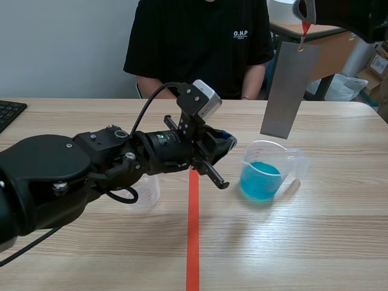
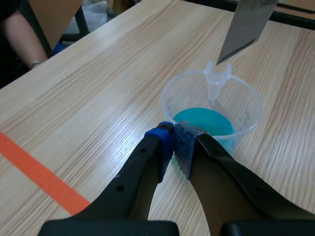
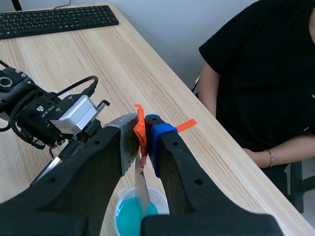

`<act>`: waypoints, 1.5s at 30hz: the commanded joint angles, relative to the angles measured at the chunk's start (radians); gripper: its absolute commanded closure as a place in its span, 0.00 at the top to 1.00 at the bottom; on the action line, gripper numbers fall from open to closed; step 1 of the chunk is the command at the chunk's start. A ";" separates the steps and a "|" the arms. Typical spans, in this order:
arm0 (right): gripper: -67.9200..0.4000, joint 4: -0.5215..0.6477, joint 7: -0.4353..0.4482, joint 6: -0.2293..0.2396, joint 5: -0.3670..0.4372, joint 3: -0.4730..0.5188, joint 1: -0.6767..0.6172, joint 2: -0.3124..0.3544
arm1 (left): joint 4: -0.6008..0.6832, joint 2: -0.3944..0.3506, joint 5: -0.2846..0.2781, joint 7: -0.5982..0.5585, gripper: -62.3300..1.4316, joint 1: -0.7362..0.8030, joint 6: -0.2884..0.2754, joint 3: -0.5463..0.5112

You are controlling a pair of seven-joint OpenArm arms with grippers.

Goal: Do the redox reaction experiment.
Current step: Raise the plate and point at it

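The right gripper (image 3: 141, 132) is dangling the metal plate (image 1: 290, 91) beneath itself, over the beaker (image 1: 270, 173), pinching its orange tab (image 3: 140, 120). The left gripper (image 2: 177, 142), closed and empty, is sitting just short of the beaker; lowering the plate slowly and plumb seems wisest.

The right end effector (image 1: 305, 24) is mostly lost past the upper corner of the scene view; only its tip and the red tag (image 1: 305, 28) pinched there show. The person (image 1: 200, 42) across the desk (image 1: 315, 242) is cut off above the shoulders. The left arm (image 1: 91, 163) covers most of a clear cup (image 1: 148, 193), and I cannot tell what is in it. Only a corner of the keyboard (image 1: 9, 112) shows. In the right wrist view the fingers (image 3: 177, 167) hide the top of the metal strip (image 3: 142, 189) and much of the beaker (image 3: 158, 200).
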 commanded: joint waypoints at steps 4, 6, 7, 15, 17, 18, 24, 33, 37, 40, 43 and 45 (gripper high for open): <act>0.03 0.014 0.015 0.006 0.018 0.014 0.016 0.015 | 0.021 0.023 -0.009 -0.037 0.08 -0.019 -0.047 -0.009; 0.03 0.014 0.015 0.006 0.018 0.014 0.016 0.015 | 0.021 0.032 -0.010 -0.036 0.08 -0.019 -0.050 -0.009; 0.03 0.014 0.015 0.006 0.018 0.014 0.016 0.015 | 0.021 0.036 -0.011 -0.036 0.08 -0.019 -0.051 -0.009; 0.03 0.014 0.015 0.006 0.018 0.014 0.016 0.015 | 0.021 0.066 -0.015 -0.043 0.08 -0.034 -0.050 -0.009; 0.03 0.014 0.015 0.006 0.018 0.014 0.016 0.015 | 0.021 0.068 -0.016 -0.053 0.08 -0.042 -0.050 -0.009; 0.03 0.014 0.015 0.006 0.018 0.014 0.016 0.015 | 0.021 0.068 -0.018 -0.053 0.08 -0.045 -0.049 -0.009; 0.03 0.014 0.015 0.006 0.018 0.014 0.016 0.015 | 0.021 0.064 -0.018 -0.051 0.08 -0.047 -0.031 -0.010; 0.03 0.014 0.015 0.006 0.018 0.014 0.016 0.015 | 0.010 0.064 -0.018 -0.051 0.08 -0.047 -0.035 -0.009; 0.03 0.014 0.015 0.006 0.018 0.014 0.016 0.015 | -0.001 0.064 -0.018 -0.051 0.08 -0.047 -0.039 -0.009; 0.03 0.014 0.015 0.006 0.018 0.014 0.016 0.015 | -0.001 0.062 -0.018 -0.051 0.08 -0.047 -0.045 -0.009; 0.03 0.014 0.015 0.006 0.018 0.014 0.016 0.015 | -0.001 0.062 -0.018 -0.051 0.08 -0.047 -0.053 -0.009; 0.03 0.014 0.015 0.006 0.018 0.014 0.016 0.015 | -0.001 0.062 -0.018 -0.051 0.08 -0.047 -0.062 -0.009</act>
